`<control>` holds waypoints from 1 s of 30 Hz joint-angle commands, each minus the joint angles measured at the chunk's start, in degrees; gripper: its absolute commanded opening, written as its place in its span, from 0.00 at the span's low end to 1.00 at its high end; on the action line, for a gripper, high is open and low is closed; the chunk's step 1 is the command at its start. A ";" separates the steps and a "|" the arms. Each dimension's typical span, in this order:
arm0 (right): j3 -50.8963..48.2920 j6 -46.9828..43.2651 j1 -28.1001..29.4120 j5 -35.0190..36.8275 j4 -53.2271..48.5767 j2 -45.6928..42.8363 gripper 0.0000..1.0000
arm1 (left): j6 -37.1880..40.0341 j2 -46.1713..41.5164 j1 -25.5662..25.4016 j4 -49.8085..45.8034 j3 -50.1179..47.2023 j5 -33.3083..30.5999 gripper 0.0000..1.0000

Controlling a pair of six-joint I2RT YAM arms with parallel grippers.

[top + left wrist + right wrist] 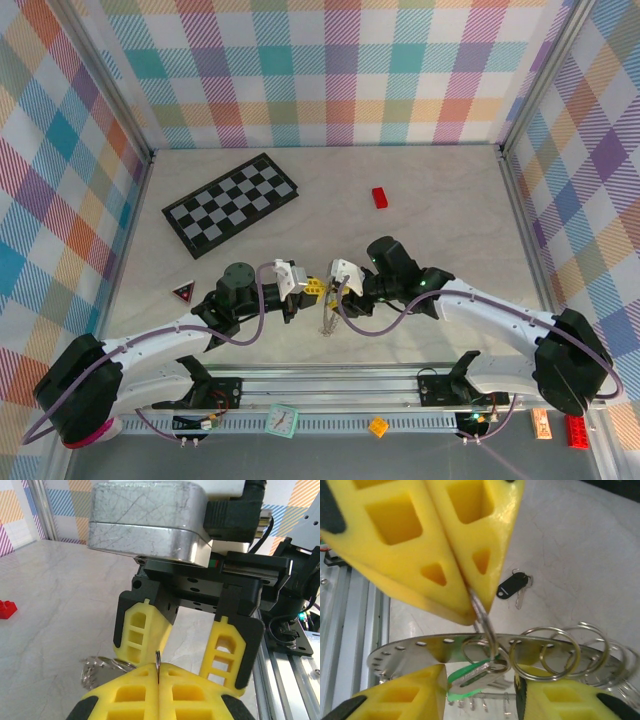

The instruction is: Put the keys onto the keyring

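— Pale marbled surface [60, 610], and close to the bases the two arms meet nose to nose above it. What has each got?

— The left pincer [157, 674] is pressed together on a thin wire loop [482, 620], edge-on between its tips. That loop runs down to the keyring [400, 657], the wide silvery plate with holes round its rim, held up off the surface. The right pincer [481, 674] has its fingers apart, straddling the green key [465, 680] just under the plate. I can't tell whether they press on anything.

— Is the green key threaded yet?

— Too tangled to say.

— And the other one?

— The black key [512, 586] lies flat on the surface beyond, well apart from the keyring.

— So green is the step in hand?

— I'd judge so. To do it well, the left should grip the loop without twisting. The right should close squarely on the green head, not the blade, and feed it slowly along the wire. The spare loops [546, 629] beside it could snag.

— Farther back?

— A red block [380, 197], then a chequerboard [230, 203] near the checked wall [330, 70]. Neither matters.
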 commanded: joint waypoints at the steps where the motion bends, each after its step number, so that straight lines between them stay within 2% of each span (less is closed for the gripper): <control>1: -0.92 0.94 0.37 0.55 5.48 0.27 0.34 | -0.31 -0.20 -0.41 4.42 0.23 0.88 0.00; 7: -1.50 0.79 0.37 1.14 6.04 -0.30 0.20 | -0.54 0.13 -0.41 5.04 0.14 0.66 0.00; 12: -1.73 0.54 0.37 1.58 4.29 -1.13 0.01 | -0.45 -0.10 -0.41 4.95 0.14 -0.35 0.00; 24: -1.69 -0.61 0.30 7.06 0.67 -6.23 0.00 | 2.57 -2.06 -0.36 -1.36 1.28 -1.30 0.00; 30: -0.26 -1.22 0.37 6.97 -1.10 -7.63 0.00 | 2.92 -1.81 -0.40 -2.96 1.80 -0.66 0.00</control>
